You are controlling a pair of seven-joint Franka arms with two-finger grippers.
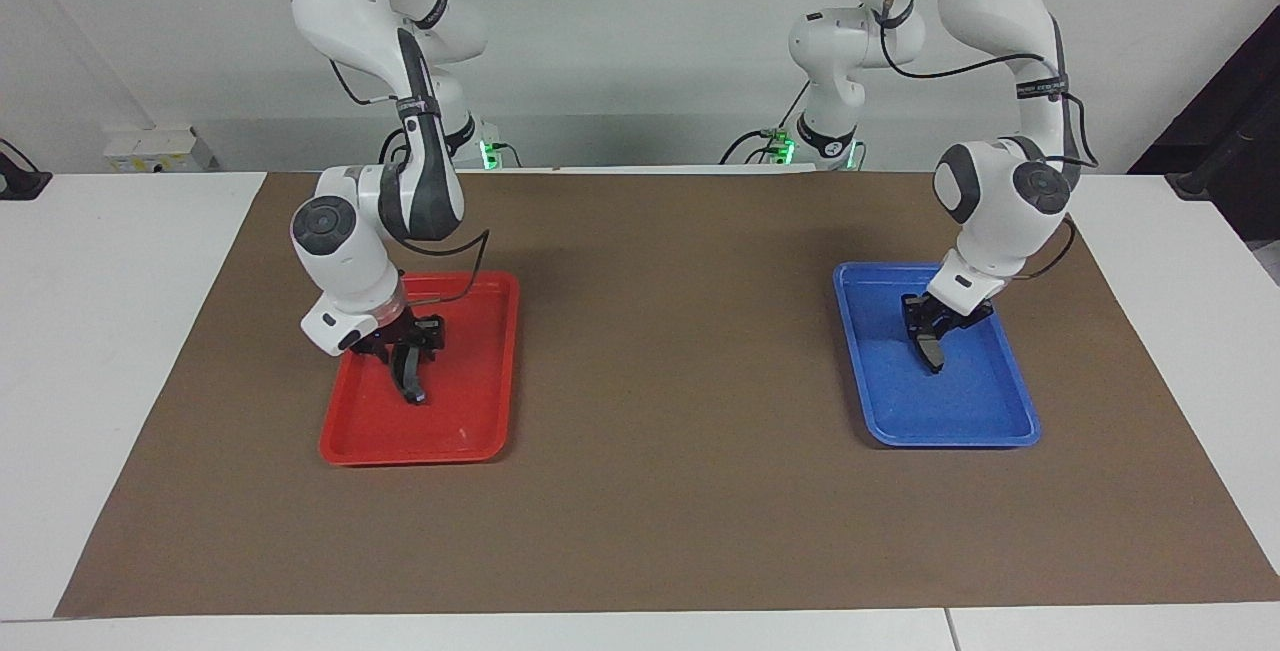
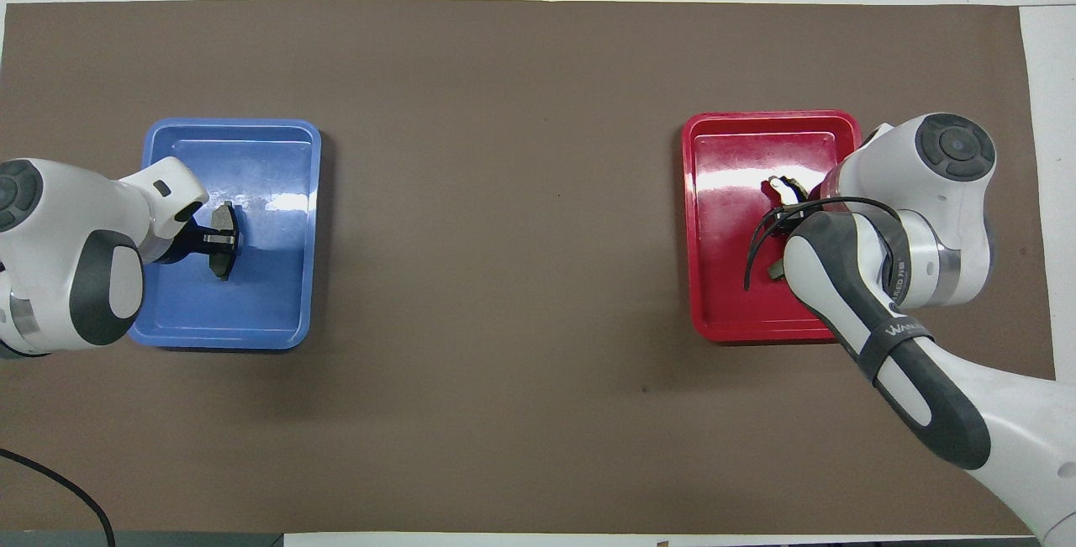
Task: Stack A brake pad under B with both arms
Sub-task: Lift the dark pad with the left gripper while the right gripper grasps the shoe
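A brake pad (image 1: 931, 351) is being gripped, tilted on edge, by the clenched left pincer (image 1: 925, 328) in the blue tray (image 1: 950, 439), at the right of the facing view; B (image 1: 410, 383) is being closed on by the right pincer (image 1: 405, 353) in the red tray (image 1: 420, 453), at that view's left; both trays are being carried by the bench (image 1: 660, 511), well apart.

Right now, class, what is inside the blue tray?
The A brake pad, clamped in the left arm's shut jaws. The blue tray's floor beneath it is bare.
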